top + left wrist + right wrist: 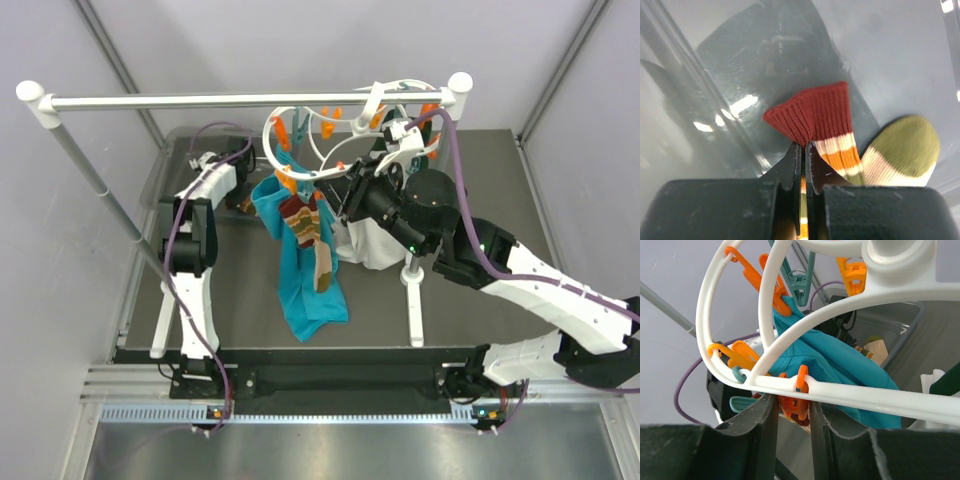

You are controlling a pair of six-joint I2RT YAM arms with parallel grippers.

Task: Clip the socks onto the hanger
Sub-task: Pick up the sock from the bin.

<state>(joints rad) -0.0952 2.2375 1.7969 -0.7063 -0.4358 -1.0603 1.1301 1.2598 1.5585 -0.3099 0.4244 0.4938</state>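
In the left wrist view my left gripper (804, 145) is shut on the dark red cuff of a sock (820, 112). This sock has cream and orange stripes and an olive toe, and it lies in a clear bin. In the top view the left gripper (243, 203) is low at the back left. Another sock (305, 225) hangs from the white ring hanger (300, 150), in front of the teal cloth (305, 285). My right gripper (792, 402) is shut on an orange clip (799, 409) just under the hanger bar (865, 397).
The hanger hangs from a long white rail (240, 100) on poles. The clear bin (160, 170) stands at the back left. A white cloth (375, 245) hangs beside the right arm. Orange and teal clips (790, 285) line the ring.
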